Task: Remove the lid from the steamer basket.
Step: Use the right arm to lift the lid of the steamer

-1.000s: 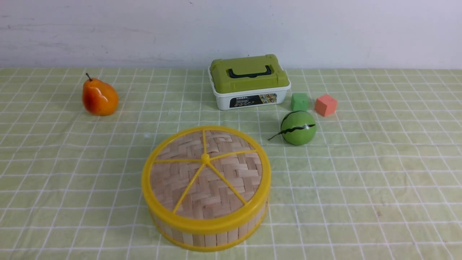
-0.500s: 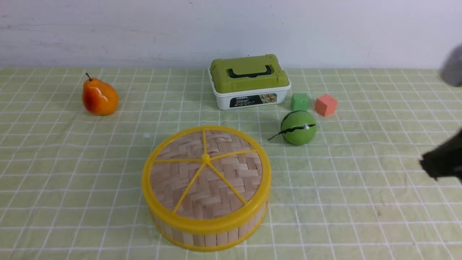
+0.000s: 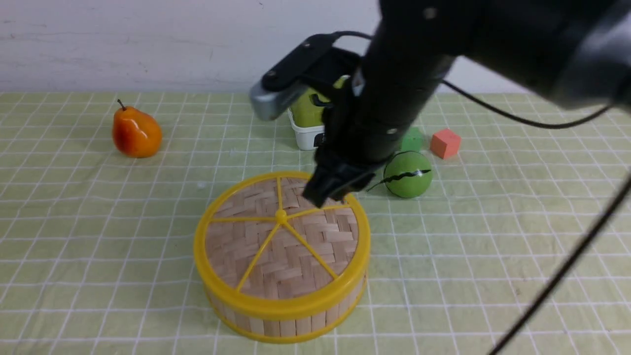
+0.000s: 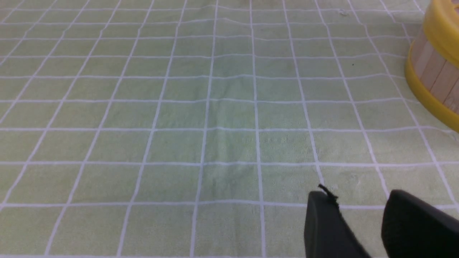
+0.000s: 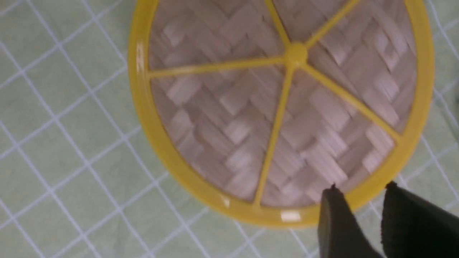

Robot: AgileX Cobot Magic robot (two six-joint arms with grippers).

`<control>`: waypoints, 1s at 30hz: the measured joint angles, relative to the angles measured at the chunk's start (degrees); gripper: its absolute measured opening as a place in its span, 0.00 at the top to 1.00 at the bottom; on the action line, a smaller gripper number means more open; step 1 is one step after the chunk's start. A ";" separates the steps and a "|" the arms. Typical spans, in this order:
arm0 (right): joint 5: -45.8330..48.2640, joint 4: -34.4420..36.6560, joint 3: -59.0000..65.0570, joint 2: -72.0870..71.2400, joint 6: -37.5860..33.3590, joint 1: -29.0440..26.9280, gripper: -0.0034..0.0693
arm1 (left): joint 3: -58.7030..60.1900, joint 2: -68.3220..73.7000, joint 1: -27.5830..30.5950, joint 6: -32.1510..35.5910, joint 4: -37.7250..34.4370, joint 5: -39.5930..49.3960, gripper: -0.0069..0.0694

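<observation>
One lid [image 3: 281,261] sits flat on the basket [image 3: 296,327], near centre and a little left, its small knob [image 3: 281,217] upright where, I judge, a pinch would lift evenly. My right gripper [image 5: 362,185] hangs above its far right side, fingers parted and holding nothing, presumably to straddle that knob. My left gripper [image 4: 358,193] is parted and empty too, leaving the lid to the right. Melon [image 3: 409,180] and box [image 3: 308,138] stand farther off, apart from the basket.
</observation>
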 joint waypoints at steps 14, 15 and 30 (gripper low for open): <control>-0.19 2.51 -11.95 17.79 0.05 0.06 0.34 | 0.00 0.00 0.00 0.00 0.00 0.00 0.60; -0.19 2.42 -11.99 17.86 0.05 0.06 0.35 | 0.00 0.00 0.00 0.00 0.00 0.00 0.60; -3.42 2.35 -12.30 17.94 0.05 0.06 0.84 | 0.00 0.00 0.00 0.00 0.00 0.00 0.60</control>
